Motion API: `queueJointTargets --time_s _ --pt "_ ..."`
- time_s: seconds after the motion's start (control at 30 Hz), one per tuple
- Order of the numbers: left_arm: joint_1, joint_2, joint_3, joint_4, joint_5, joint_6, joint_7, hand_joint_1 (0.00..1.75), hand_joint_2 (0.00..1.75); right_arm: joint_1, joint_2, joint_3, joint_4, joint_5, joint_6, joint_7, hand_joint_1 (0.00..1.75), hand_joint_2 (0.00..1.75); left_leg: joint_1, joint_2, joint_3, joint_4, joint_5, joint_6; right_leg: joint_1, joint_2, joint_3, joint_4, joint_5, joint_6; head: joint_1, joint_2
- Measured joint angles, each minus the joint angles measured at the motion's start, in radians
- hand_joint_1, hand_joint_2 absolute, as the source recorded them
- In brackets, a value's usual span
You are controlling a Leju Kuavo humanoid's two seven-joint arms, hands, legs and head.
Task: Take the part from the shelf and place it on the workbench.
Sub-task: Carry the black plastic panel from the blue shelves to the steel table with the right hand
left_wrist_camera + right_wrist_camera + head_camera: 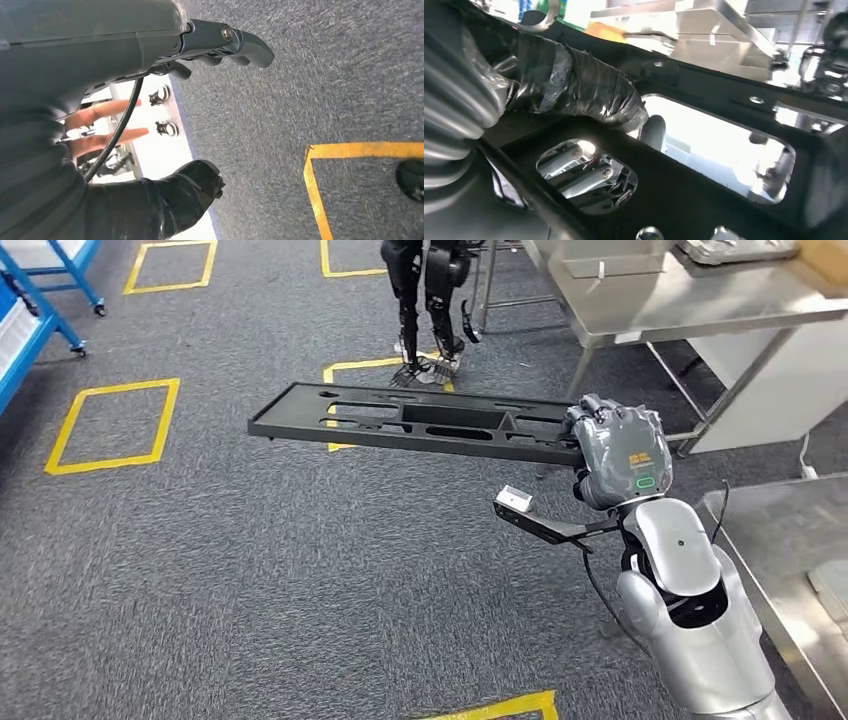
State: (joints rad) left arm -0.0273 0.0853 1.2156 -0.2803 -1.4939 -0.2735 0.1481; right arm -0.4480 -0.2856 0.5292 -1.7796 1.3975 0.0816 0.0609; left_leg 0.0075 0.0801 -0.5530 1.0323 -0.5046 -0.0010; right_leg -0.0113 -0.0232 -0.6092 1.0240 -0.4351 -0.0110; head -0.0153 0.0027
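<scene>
One flat slotted black part (pixel 420 422) | right hand (pixel 618 455) grips end

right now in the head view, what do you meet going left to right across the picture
blue shelf frame → yellow floor square → long black part → right hand gripping the part's end → steel workbench at the far right
</scene>
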Motion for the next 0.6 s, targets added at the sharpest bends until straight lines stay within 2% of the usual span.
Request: queueJointTargets --time_s 0.03,0.07,0.1,0.13,0.17,0.2,0.23,0.27,0.3,0.33,0.37,0.4,0.43,0.47,0.5,0.53,0.57,0.6 --pt "0.000 0.000 0.000 0.001 0.000 0.000 0.000 0.00 1.75 -0.001 0.000 0.000 0.000 0.000 0.000 0.000 1.75 1.75 0.003 -0.025 -0.015 0.037 -0.024 -0.004 -0.003 0.009 0.002 -0.004 0.003 -0.007 0.000 0.000" --pt "0.001 0.000 0.000 0.001 0.000 -0.001 0.000 0.00 1.75 -0.002 0.001 0.000 0.000 0.000 0.000 0.000 1.75 1.75 0.005 -0.052 -0.042 0.095 -0.056 -0.007 -0.003 0.017 0.003 -0.005 0.004 -0.011 0.000 0.000" --pt "0.002 0.000 0.000 0.002 0.000 -0.001 0.001 0.00 1.75 -0.003 0.001 0.000 0.001 0.000 0.000 0.000 1.75 1.75 0.006 -0.067 -0.077 0.166 -0.089 -0.008 -0.001 0.027 0.002 -0.004 0.003 -0.014 -0.001 0.000" --pt "0.004 0.000 0.000 0.003 0.000 -0.002 0.001 0.00 1.75 -0.003 0.001 0.000 0.002 0.000 0.000 0.000 1.75 1.75 0.006 -0.073 -0.109 0.230 -0.112 -0.009 0.000 0.038 0.001 -0.003 0.003 -0.015 -0.001 0.000" --pt "0.005 0.000 0.000 0.003 0.000 -0.002 0.001 0.00 1.75 -0.002 0.001 0.001 0.004 0.000 0.001 0.000 1.75 1.75 0.006 -0.074 -0.130 0.268 -0.117 -0.010 0.001 0.051 0.000 -0.001 0.002 -0.016 0.000 0.000" --pt "0.005 0.000 0.000 0.004 0.000 -0.002 0.001 0.00 1.75 -0.002 0.001 0.001 0.006 0.000 0.001 -0.001 1.75 1.75 0.006 -0.075 -0.133 0.265 -0.099 -0.009 0.002 0.064 0.000 0.002 0.002 -0.016 0.000 0.000" --pt "0.005 0.001 0.000 0.004 0.000 -0.002 0.000 0.00 1.75 -0.003 0.001 0.001 0.008 0.001 0.001 -0.001 1.75 1.75 0.007 -0.080 -0.117 0.223 -0.065 -0.008 0.001 0.077 0.000 0.005 0.001 -0.015 -0.001 0.000" --pt "0.005 0.001 0.001 0.004 0.000 -0.002 -0.001 0.00 1.75 -0.003 0.001 0.001 0.009 0.001 0.001 -0.001 1.75 1.75 0.009 -0.094 -0.088 0.154 -0.024 -0.007 0.000 0.089 0.000 0.008 -0.001 -0.013 0.000 0.000" --pt "0.006 0.002 0.002 0.005 0.000 -0.003 -0.001 0.00 1.75 -0.004 0.001 0.001 0.009 0.001 0.001 0.000 1.75 1.75 0.010 -0.114 -0.060 0.087 0.004 -0.004 0.001 0.101 -0.003 0.013 -0.003 -0.010 -0.001 0.000" --pt "0.006 0.004 0.003 0.005 0.000 -0.005 -0.002 0.00 1.75 -0.005 0.001 0.001 0.010 0.002 0.001 0.000 1.75 1.75 0.012 -0.131 -0.039 0.039 0.021 -0.001 0.002 0.112 -0.006 0.018 -0.004 -0.005 0.000 0.000" --pt "0.006 0.006 0.004 0.005 0.000 -0.006 -0.003 0.00 1.75 -0.006 0.001 0.001 0.012 0.002 0.001 0.000 1.75 1.75 0.011 -0.142 -0.028 0.013 0.026 0.002 0.001 0.122 -0.011 0.021 -0.004 0.000 0.000 0.000" --pt "0.005 0.007 0.005 0.005 0.000 -0.008 -0.004 0.00 1.75 -0.006 0.001 0.000 0.013 0.002 0.002 0.000 1.75 1.75 0.009 -0.141 -0.025 0.008 0.024 0.006 0.001 0.132 -0.014 0.021 -0.001 0.006 0.000 0.000" --pt "0.003 0.008 0.005 0.005 0.000 -0.009 -0.005 0.00 1.75 -0.007 0.000 0.000 0.014 0.002 0.002 0.000 1.75 1.75 0.008 -0.130 -0.024 0.006 0.027 0.013 -0.001 0.141 -0.017 0.019 0.002 0.012 0.000 0.000" --pt "0.002 0.009 0.006 0.005 0.000 -0.009 -0.006 0.00 1.75 -0.006 -0.001 0.000 0.014 0.002 0.001 0.000 1.75 1.75 0.008 -0.119 -0.022 0.001 0.031 0.020 -0.002 0.138 -0.019 0.021 0.001 0.018 0.000 0.000" --pt "0.001 0.009 0.006 0.006 0.000 -0.010 -0.007 0.00 1.75 -0.007 -0.003 0.000 0.015 0.002 0.001 0.000 1.75 1.75 0.008 -0.109 -0.020 -0.004 0.035 0.027 -0.001 0.121 -0.024 0.031 -0.007 0.023 0.000 0.000" --pt "0.001 0.009 0.007 0.006 0.000 -0.011 -0.009 0.00 1.75 -0.008 -0.004 0.000 0.015 0.002 0.001 0.000 1.75 1.75 0.009 -0.098 -0.018 -0.009 0.038 0.034 0.000 0.095 -0.036 0.058 -0.027 0.027 0.001 0.000" --pt "0.002 0.009 0.007 0.006 0.000 -0.012 -0.009 0.00 1.75 -0.009 -0.006 -0.001 0.015 0.002 0.001 0.000 1.75 1.75 0.009 -0.087 -0.018 -0.012 0.040 0.039 0.000 0.065 -0.057 0.107 -0.056 0.030 0.002 0.000" --pt "0.004 0.009 0.007 0.006 0.000 -0.013 -0.010 0.00 1.75 -0.010 -0.007 -0.001 0.016 0.002 0.001 0.000 1.75 1.75 0.007 -0.077 -0.018 -0.013 0.039 0.042 0.000 0.044 -0.086 0.169 -0.088 0.034 0.002 0.000"
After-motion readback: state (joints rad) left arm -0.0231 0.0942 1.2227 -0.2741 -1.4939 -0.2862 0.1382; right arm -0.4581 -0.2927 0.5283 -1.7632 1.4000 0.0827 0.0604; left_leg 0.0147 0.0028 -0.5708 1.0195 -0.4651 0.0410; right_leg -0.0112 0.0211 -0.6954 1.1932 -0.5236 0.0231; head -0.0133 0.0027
